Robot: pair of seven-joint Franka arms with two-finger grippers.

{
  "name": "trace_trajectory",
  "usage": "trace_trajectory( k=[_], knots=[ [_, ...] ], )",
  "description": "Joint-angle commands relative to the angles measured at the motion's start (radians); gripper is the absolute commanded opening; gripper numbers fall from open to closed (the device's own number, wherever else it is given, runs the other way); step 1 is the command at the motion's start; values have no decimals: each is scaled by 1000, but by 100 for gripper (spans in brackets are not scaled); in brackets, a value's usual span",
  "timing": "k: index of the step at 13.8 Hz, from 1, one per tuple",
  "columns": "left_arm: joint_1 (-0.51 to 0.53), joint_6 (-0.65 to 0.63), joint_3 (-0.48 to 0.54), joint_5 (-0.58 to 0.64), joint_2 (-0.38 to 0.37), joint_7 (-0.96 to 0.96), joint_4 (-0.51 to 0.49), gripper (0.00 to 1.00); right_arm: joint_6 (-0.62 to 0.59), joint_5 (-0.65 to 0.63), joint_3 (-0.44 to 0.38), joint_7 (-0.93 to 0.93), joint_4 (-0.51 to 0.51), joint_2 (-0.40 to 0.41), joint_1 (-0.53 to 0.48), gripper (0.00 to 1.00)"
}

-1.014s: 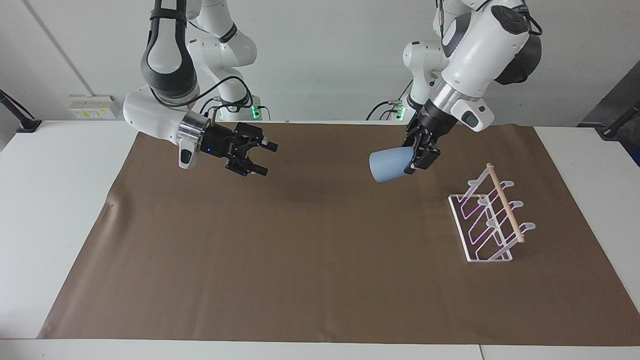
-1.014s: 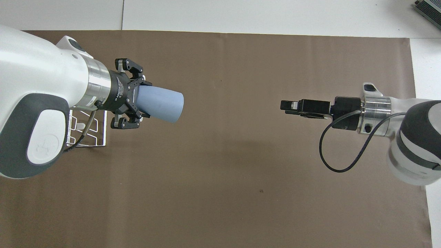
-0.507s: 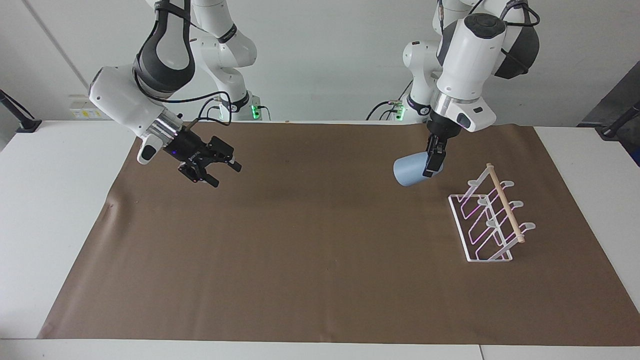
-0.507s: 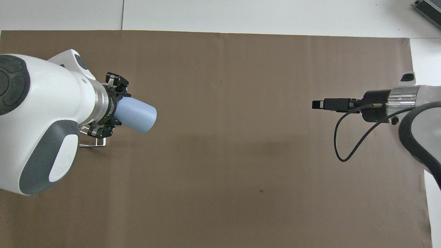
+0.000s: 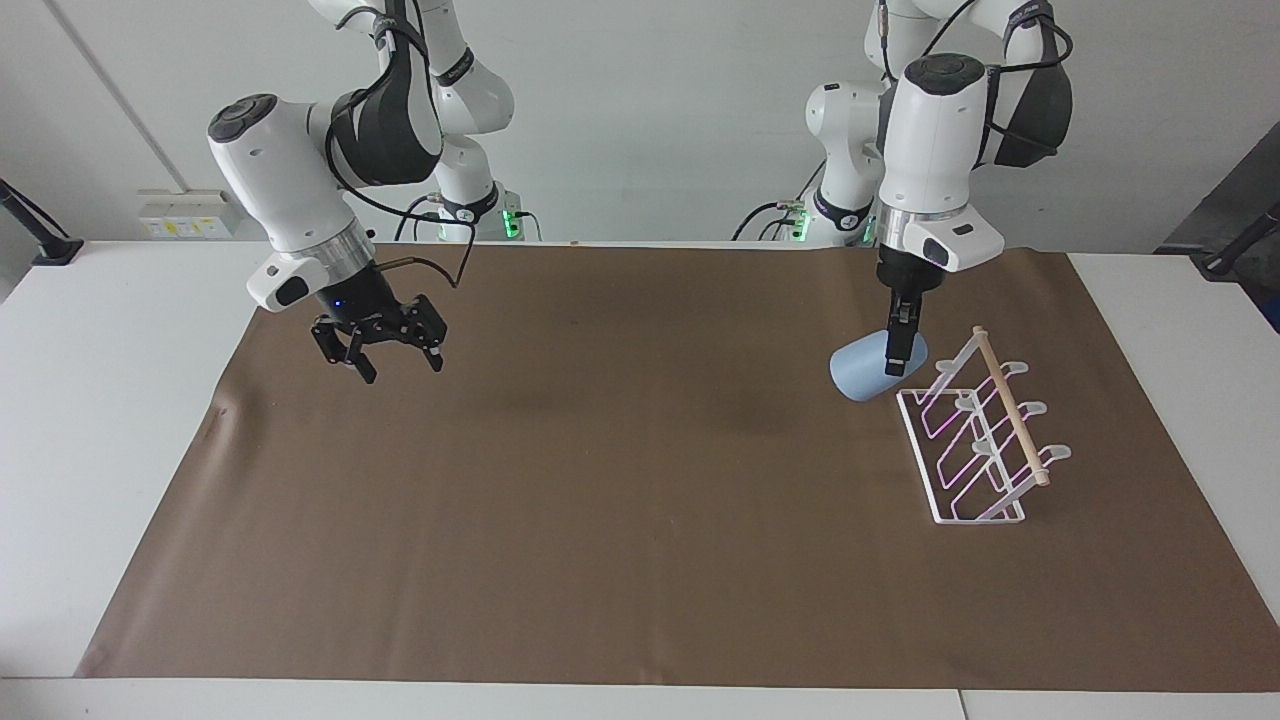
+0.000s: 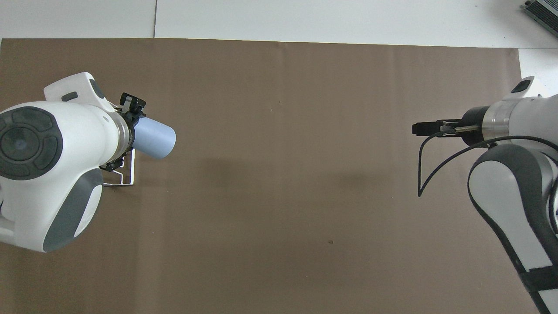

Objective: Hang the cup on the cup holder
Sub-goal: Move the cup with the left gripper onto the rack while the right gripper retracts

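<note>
The light blue cup is tilted on its side in my left gripper, which is shut on it near its base. It hangs well above the mat, close beside the end of the cup holder nearer the robots. The holder is a white wire rack with a wooden dowel on top, and it is empty. In the overhead view the cup points its mouth toward the table's middle, and the left gripper and arm cover most of the holder. My right gripper is open and empty, pointing down over the mat at the right arm's end.
A brown paper mat covers most of the white table. A black cable loops from the right wrist.
The left arm has swung the cup away from the table's middle and down, close to the holder. The right arm has drawn back toward its end and turned its gripper downward.
</note>
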Motion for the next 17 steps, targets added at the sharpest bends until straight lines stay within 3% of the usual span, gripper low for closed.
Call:
trace_trajectory(
  k=[1, 5, 9, 12, 17],
  knots=[
    [41, 59, -2, 100, -36, 20, -47, 0, -97, -113, 3, 83, 52, -5, -4, 100],
    [68, 144, -2, 338, -29, -6, -76, 0, -326, -176, 6, 163, 190, -12, -15, 100],
    [122, 215, -2, 460, 1, -31, -71, 0, -531, -155, -8, 172, 325, -21, -33, 100],
    [131, 250, -2, 544, 46, -34, -57, 0, -622, -54, -21, 233, 372, -38, -64, 100],
    [139, 289, -2, 549, 99, -32, -24, 0, -627, -66, -23, 244, 367, -46, -75, 100]
  ],
)
